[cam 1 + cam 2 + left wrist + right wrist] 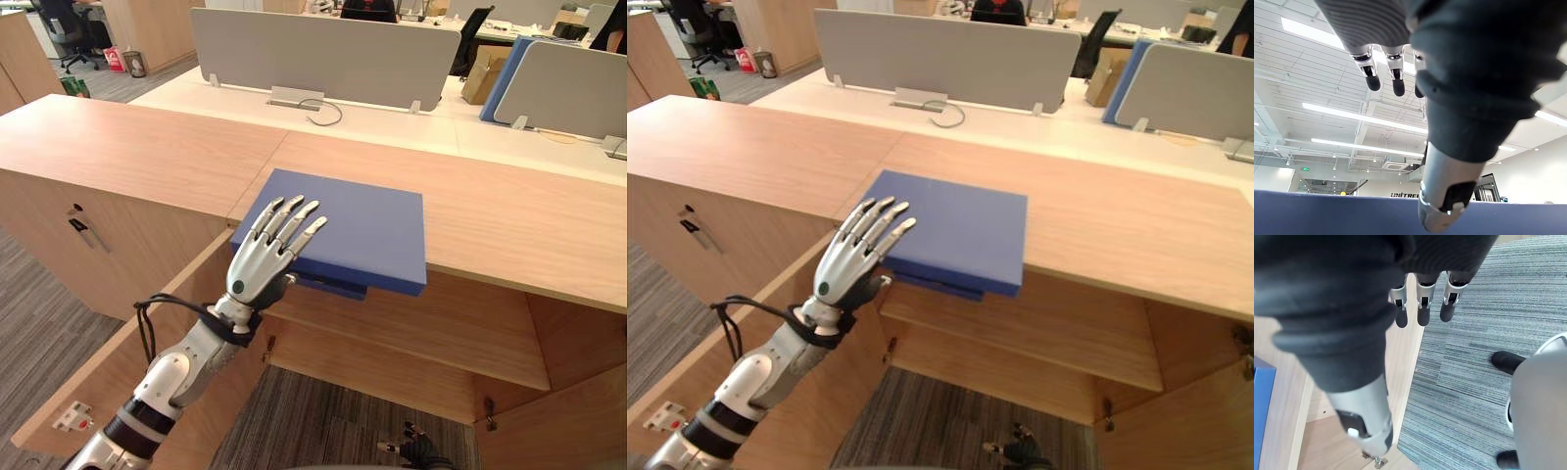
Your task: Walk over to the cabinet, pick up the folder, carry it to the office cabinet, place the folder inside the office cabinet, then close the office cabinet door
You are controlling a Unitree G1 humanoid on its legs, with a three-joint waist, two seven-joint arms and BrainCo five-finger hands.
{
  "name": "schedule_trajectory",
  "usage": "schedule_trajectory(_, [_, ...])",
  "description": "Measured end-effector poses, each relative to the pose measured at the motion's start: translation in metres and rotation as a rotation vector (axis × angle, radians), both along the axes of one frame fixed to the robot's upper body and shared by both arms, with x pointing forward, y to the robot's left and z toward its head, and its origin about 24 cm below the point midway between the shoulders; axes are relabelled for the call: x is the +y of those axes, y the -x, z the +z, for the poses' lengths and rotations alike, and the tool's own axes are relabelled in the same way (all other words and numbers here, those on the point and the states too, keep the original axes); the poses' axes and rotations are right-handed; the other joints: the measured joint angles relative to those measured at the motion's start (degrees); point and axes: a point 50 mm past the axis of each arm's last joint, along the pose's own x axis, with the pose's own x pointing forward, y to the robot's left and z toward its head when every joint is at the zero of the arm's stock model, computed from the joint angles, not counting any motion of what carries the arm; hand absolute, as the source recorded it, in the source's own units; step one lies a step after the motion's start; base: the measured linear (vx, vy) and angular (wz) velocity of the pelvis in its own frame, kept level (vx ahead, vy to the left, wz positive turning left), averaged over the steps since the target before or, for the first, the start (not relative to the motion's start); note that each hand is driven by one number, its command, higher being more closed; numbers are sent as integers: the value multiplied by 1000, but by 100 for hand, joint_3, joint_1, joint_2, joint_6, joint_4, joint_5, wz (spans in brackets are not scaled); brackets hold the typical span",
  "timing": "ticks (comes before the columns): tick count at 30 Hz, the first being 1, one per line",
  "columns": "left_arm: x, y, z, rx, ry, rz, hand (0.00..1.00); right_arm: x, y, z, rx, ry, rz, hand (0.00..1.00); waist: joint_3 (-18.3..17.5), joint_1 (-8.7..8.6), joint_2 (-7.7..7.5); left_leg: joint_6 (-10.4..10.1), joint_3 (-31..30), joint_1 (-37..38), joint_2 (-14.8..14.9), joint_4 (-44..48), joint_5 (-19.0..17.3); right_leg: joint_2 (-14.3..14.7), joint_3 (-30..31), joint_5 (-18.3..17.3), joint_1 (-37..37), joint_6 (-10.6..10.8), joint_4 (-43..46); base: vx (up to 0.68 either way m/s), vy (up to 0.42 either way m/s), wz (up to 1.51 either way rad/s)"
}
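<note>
My left hand (257, 266) is lifted with its back facing up. The fingers are straight and slightly spread, lying over the near left corner of the blue folder (362, 230). My thumb sits just under the fingers, at the folder's near edge, and I cannot tell whether it touches the underside. Nothing is clamped.

The folder lies flat on the wooden cabinet top (509, 211) and reaches away from my fingertips, forward and to the right. Its near edge juts out past the front lip of the top. Below my hand the cabinet is open, with a shelf (441, 333) under the folder and the open door (103, 367) beside my forearm.

My right hand (1423, 316) hangs low, well apart from the folder. Its fingers are straight and loose, holding nothing, above grey carpet (1474, 357). Far beyond my left fingertips stands a grey desk divider (323, 59).
</note>
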Motion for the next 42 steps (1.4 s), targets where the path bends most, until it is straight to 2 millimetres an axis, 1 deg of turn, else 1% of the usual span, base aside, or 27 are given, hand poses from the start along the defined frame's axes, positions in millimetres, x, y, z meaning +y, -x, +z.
schedule_trajectory(8, [-2, -16, -12, 83, 55, 77, 0, -7, 6, 0, 12, 17, -8, 0, 17, -60, 23, -1, 39, 47, 6, -21, -1, 10, 43, 4, -20, 2, -1, -31, -5, -3])
schedule_trajectory(17, [7, -30, -26, 208, 120, 172, 0, -10, 9, 0, 22, 23, -8, 0, 42, -120, 17, -11, 111, 47, 7, -21, -10, 12, 108, 14, -57, 9, -2, -10, -8, -3])
schedule_trajectory(20, [8, -31, -28, 242, 144, 174, 0, -10, 11, 0, 27, 21, -8, 0, 51, -120, 10, -10, 113, 47, 6, -21, -11, 8, 109, 23, -58, 7, -3, 0, 0, 0])
schedule_trajectory(24, [10, -33, -25, 244, 182, 187, 0, -11, 14, -1, 42, 21, -10, 0, 64, -120, 3, -9, 127, 54, 5, -22, -11, 5, 125, 37, -59, 9, -5, -27, -6, -2])
schedule_trajectory(25, [10, -33, -26, 245, 181, 187, 100, -11, 15, -1, 45, 21, -11, 0, 66, -120, 3, -9, 129, 55, 5, -22, -11, 5, 128, 38, -59, 9, -5, -31, -11, -2])
schedule_trajectory(28, [9, -34, -29, 248, 129, 184, 100, -12, 16, -1, 52, 22, -11, 0, 84, -121, 4, -8, 132, 60, 6, -22, -10, 6, 134, 44, -58, 10, -7, -38, -15, -1])
schedule_trajectory(29, [9, -34, -35, 249, 49, 175, 100, -12, 16, -1, 52, 21, -9, 0, 93, -124, 8, -8, 132, 60, 7, -22, -10, 8, 135, 45, -58, 11, -8, 0, 0, 0])
schedule_trajectory(30, [10, -35, -34, 220, -2, 166, 100, -13, 16, -1, 53, 20, -5, 0, 98, -134, 7, -8, 131, 60, 7, -22, -10, 8, 136, 46, -59, 13, -8, 0, 0, 0])
schedule_trajectory(34, [10, -41, -22, 131, -111, 154, 100, -13, 18, -2, 60, 23, 5, 0, 99, -140, 5, -8, 129, 59, 1, -22, -10, 8, 134, 48, -58, 17, -36, 0, 0, 0])
schedule_trajectory(38, [6, -43, -18, 83, -193, 119, 100, -14, 20, -2, 69, 25, 9, 0, 100, -164, 6, -8, 126, 59, 1, -22, -10, 8, 129, 49, -58, 17, -37, 0, 0, 0])
schedule_trajectory(42, [1, -44, -13, 56, -221, 88, 100, -14, 21, -2, 70, 25, 4, 0, 100, -220, 8, -7, 124, 60, 0, -21, -10, 11, 123, 50, -56, 19, -37, 0, 0, 0])
